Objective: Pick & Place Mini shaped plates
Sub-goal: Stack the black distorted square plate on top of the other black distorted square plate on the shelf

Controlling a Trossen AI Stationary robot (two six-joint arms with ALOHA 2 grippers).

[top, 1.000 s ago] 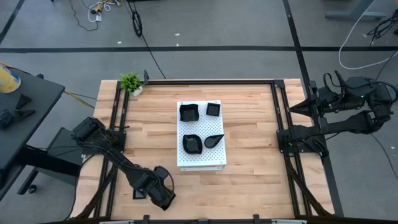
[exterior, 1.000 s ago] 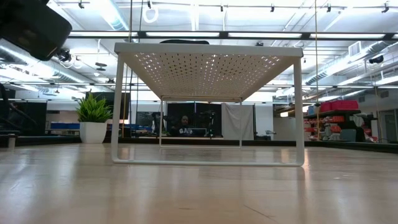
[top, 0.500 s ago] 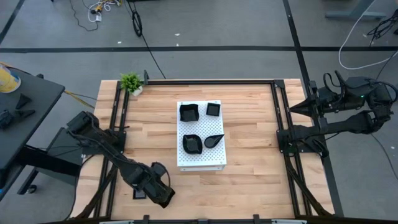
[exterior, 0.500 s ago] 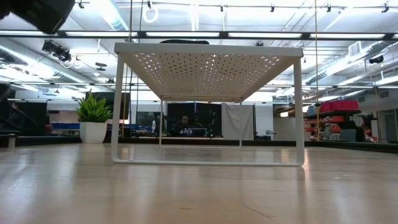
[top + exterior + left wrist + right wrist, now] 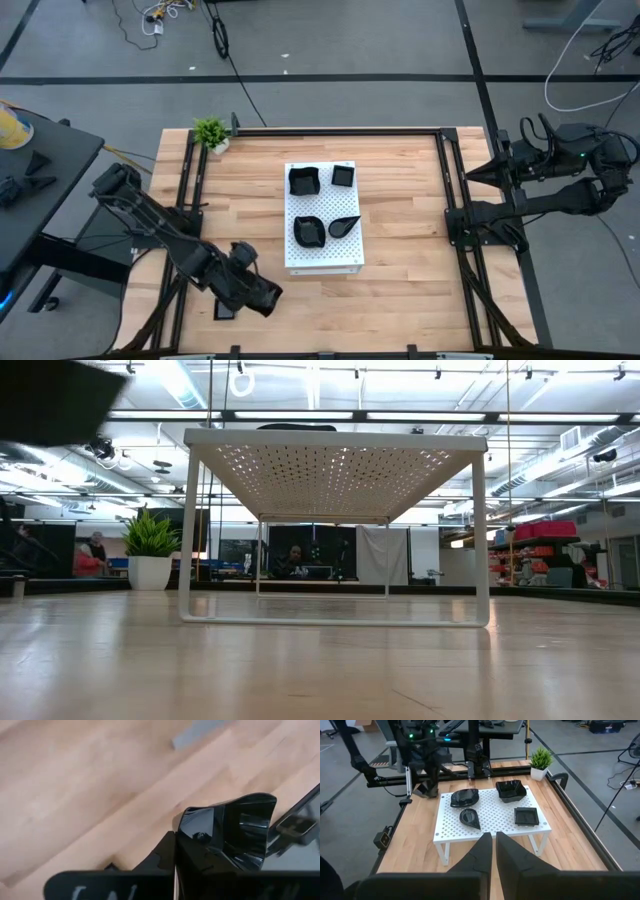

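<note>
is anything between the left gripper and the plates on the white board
Nothing visible blocks it. The left gripper sits at the table's near-left corner, fingers shut, with bare wood between it and the white board carrying the four mini shaped plates.

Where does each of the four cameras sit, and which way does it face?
High: overhead, straight down; both arms, white board carrying four black plates.
Low: tabletop level, looking under the board into the room; a blurred arm part.
Left wrist: faces bare wood; left gripper shut.
Right wrist: faces across the table; right gripper shut.
High and right wrist share board, plates, plant.
</note>
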